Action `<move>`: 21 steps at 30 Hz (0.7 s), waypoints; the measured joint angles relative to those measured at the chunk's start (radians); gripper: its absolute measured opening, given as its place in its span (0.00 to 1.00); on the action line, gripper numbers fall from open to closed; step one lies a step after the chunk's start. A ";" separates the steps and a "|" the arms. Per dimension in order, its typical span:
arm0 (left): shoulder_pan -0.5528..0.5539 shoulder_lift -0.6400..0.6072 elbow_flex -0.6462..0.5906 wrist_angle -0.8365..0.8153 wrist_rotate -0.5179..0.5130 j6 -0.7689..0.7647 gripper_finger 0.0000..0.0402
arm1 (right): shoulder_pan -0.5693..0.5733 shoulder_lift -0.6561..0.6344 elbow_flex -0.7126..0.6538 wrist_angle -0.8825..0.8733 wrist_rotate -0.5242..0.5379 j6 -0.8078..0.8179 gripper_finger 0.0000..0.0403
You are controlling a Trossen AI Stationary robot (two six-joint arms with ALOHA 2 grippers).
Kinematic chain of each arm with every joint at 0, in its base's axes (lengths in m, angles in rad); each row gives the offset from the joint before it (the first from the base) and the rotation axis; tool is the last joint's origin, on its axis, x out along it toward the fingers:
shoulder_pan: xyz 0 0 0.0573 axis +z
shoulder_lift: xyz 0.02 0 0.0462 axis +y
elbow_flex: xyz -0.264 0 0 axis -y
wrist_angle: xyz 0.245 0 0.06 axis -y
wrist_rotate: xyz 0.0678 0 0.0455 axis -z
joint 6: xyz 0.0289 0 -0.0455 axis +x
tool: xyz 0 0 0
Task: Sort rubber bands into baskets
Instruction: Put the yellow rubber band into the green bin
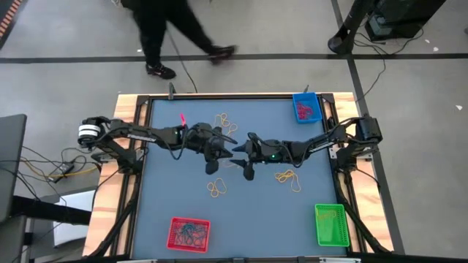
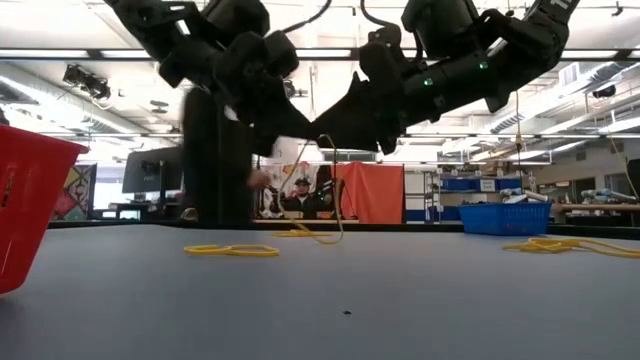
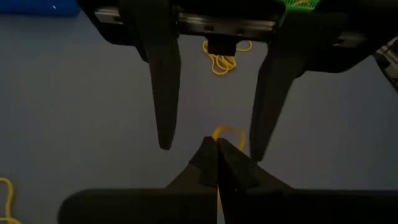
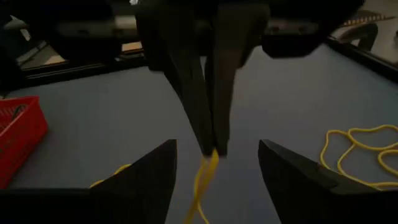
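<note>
Closest to the low camera, the red basket (image 2: 30,205) fills the near left edge of the grey-blue table (image 1: 183,183), and from above it holds a dark tangle of bands. At the table's middle, both arms meet, raised above the surface. The left gripper (image 3: 216,163) is pinched fully closed on a yellow rubber band (image 4: 205,177), which dangles from its fingertips (image 4: 214,140) as a thin strand. The right gripper (image 4: 214,165) stands with its fingers spread wide on either side of that pinch, touching nothing that I can see; the band appears to rest with the left arm alone.

As for progress, sorting looks partly done. The blue basket (image 1: 306,107) at the far right corner already holds some reddish bands, and the green basket (image 1: 330,223) at the near right corner seems to contain yellowish ones, though its contents are hard to make out. Left on the table are several loose yellow clusters: one far of centre (image 1: 225,120), one near of centre (image 1: 217,189), and one beside the right arm (image 1: 287,176). A small pink tag is fixed to the left arm. Judging by that, a fair share of the work remains, including delivery of the held band. A person (image 1: 172,33) walks past beyond the table.
</note>
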 joint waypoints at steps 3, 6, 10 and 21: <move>-0.006 0.027 0.000 0.017 -0.004 0.000 0.00 | 0.000 0.000 0.000 -0.018 0.017 0.036 0.58; -0.006 0.034 0.000 0.022 -0.006 0.002 0.00 | -0.001 0.000 0.000 -0.049 0.029 0.057 0.54; -0.006 0.035 0.000 0.057 -0.010 0.004 0.00 | -0.012 0.000 0.000 -0.127 0.030 0.064 0.47; -0.006 0.035 0.000 0.089 -0.010 -0.001 0.01 | -0.013 -0.003 0.000 -0.187 0.003 0.145 0.12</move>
